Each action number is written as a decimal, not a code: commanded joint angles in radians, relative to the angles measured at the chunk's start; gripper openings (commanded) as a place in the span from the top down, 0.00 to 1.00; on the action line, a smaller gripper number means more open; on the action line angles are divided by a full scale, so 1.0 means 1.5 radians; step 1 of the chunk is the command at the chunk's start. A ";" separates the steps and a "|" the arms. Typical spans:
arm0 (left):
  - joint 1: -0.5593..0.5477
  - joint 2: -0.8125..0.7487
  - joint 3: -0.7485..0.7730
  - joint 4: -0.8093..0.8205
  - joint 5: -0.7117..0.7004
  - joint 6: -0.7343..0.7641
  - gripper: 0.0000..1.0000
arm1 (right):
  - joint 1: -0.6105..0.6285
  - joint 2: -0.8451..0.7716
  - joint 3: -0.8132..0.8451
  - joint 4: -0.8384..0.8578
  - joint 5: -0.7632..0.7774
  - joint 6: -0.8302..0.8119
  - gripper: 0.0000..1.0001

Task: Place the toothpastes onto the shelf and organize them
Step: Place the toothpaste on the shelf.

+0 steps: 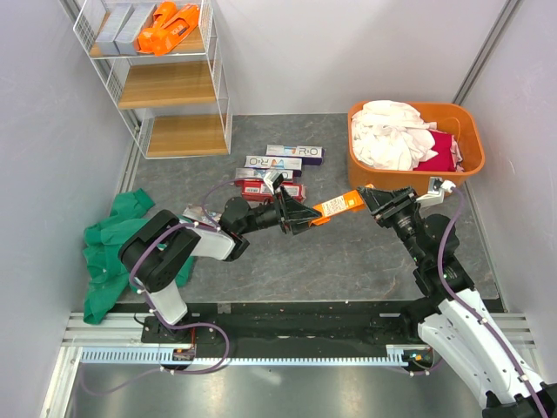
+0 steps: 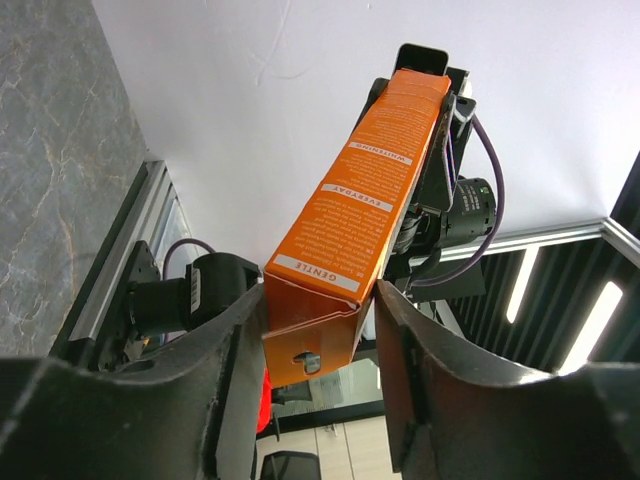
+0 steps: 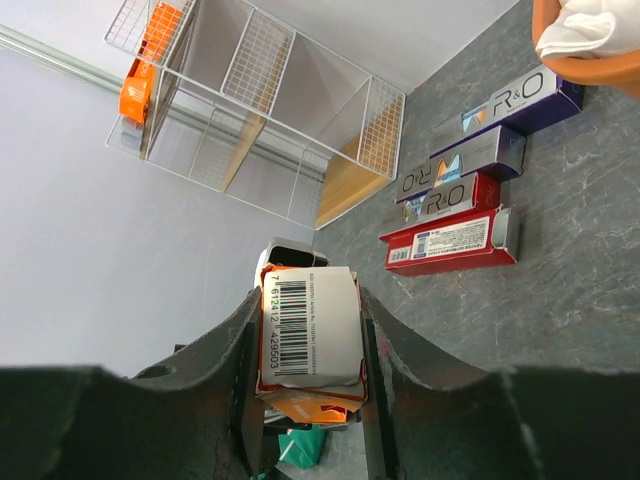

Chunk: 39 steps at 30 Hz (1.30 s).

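Observation:
An orange toothpaste carton point(image 1: 339, 205) hangs level above the floor between my two grippers. My left gripper point(image 1: 305, 218) is shut on its left end; in the left wrist view point(image 2: 320, 300) the carton point(image 2: 360, 190) runs up from between the fingers. My right gripper point(image 1: 370, 198) is shut on its right end; in the right wrist view point(image 3: 308, 325) the barcode end point(image 3: 305, 310) fills the gap. Several R.O and red cartons point(image 1: 277, 170) lie on the floor. The shelf point(image 1: 174, 84) stands at the back left, with orange point(image 1: 165, 26) and silver-grey cartons point(image 1: 117, 26) on its top tier.
An orange tub point(image 1: 466, 144) of laundry stands at the back right. A green cloth point(image 1: 113, 244) lies at the left beside the left arm. The lower two shelf boards point(image 1: 184, 135) are bare. The floor cartons point(image 3: 455, 200) and shelf point(image 3: 260, 110) show in the right wrist view.

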 commanded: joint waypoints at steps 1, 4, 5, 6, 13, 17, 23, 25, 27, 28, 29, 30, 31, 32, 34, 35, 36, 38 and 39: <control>-0.007 0.005 0.019 0.179 -0.015 -0.009 0.50 | 0.004 -0.008 0.032 0.068 -0.017 0.030 0.83; -0.007 0.003 0.020 0.180 -0.013 -0.001 0.55 | 0.004 -0.005 0.031 0.067 -0.019 0.031 0.79; -0.007 0.002 0.019 0.180 -0.014 0.000 0.57 | 0.004 -0.003 0.031 0.067 -0.019 0.033 0.77; -0.007 -0.001 0.017 0.184 -0.015 0.001 0.58 | 0.004 -0.002 0.031 0.066 -0.019 0.035 0.74; -0.004 -0.016 0.010 0.199 -0.021 0.011 0.70 | 0.004 0.003 0.024 0.053 -0.019 0.037 0.60; 0.007 -0.024 0.002 0.223 -0.023 0.007 0.74 | 0.004 0.004 0.021 0.047 -0.019 0.039 0.55; 0.031 -0.068 -0.018 0.224 -0.012 0.020 0.85 | 0.003 0.008 0.012 0.039 -0.019 0.045 0.45; 0.043 -0.085 -0.022 0.223 -0.008 0.024 0.86 | 0.004 0.009 0.009 0.037 -0.019 0.048 0.40; 0.054 -0.095 -0.033 0.223 -0.010 0.020 0.88 | 0.004 0.009 0.006 0.037 -0.019 0.048 0.32; 0.068 -0.098 -0.037 0.222 -0.010 0.020 0.88 | 0.003 0.010 0.005 0.037 -0.019 0.049 0.30; 0.074 -0.106 -0.045 0.223 -0.007 0.016 0.89 | 0.004 0.010 0.004 0.037 -0.018 0.048 0.26; 0.081 -0.109 -0.049 0.222 -0.005 0.015 0.89 | 0.004 0.011 0.004 0.036 -0.018 0.048 0.21; 0.093 -0.113 -0.052 0.222 -0.001 0.013 0.90 | 0.004 0.011 0.003 0.036 -0.018 0.047 0.21; 0.099 -0.118 -0.059 0.222 0.001 0.009 0.91 | 0.004 0.012 0.003 0.033 -0.018 0.047 0.16; 0.120 -0.124 -0.065 0.222 0.008 0.005 0.91 | 0.004 0.013 0.002 0.031 -0.018 0.046 0.12; 0.127 -0.133 -0.070 0.222 0.014 0.002 0.91 | 0.004 0.013 0.000 0.029 -0.018 0.047 0.11; 0.142 -0.138 -0.072 0.219 0.018 0.001 0.91 | 0.004 0.013 0.000 0.028 -0.017 0.047 0.11; 0.161 -0.152 -0.077 0.208 0.033 0.000 0.91 | 0.004 0.011 0.000 0.027 -0.015 0.047 0.10; 0.170 -0.171 -0.078 0.188 0.038 0.001 0.91 | 0.004 0.010 0.000 0.026 -0.015 0.046 0.10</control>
